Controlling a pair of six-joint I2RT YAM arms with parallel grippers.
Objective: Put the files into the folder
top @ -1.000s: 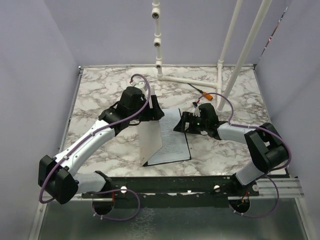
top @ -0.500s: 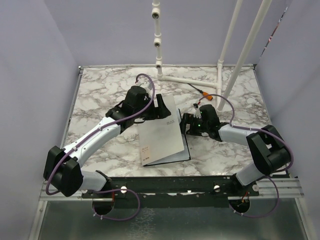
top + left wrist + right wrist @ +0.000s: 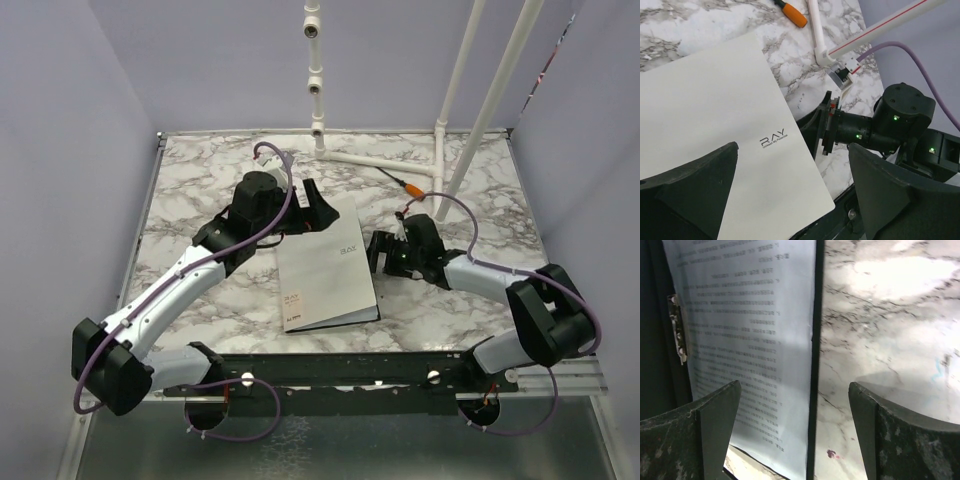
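Marble-patterned table (image 3: 200, 190) fills the floor of a booth with lilac walls. A white pipe frame (image 3: 385, 160) stands at its far side, and an orange-handled tool (image 3: 405, 186) lies beside the frame. The folder (image 3: 325, 268) lies near the middle of the table with its grey-beige cover up. There is small print toward its right side and a small mark by its near left corner. The left claw (image 3: 315, 207) is at the folder's far left corner, over the cover. Seen from its wrist, its two fingers stand wide apart with the cover and some bare marble in view beyond them and nothing gripped. The right claw (image 3: 377, 255) is just beside the folder's right edge, pointing at it, with its fingers spread equally wide and holding nothing. Its wrist camera looks in at the files (image 3: 750, 340), a sheet of dense print lying in shadow on the folder's black inside. The metal clip (image 3: 677, 330) is along one side of the sheet, and a black border runs down the other, next to bare marble. From above I cannot tell whether the cover rests fully flat on the sheets.
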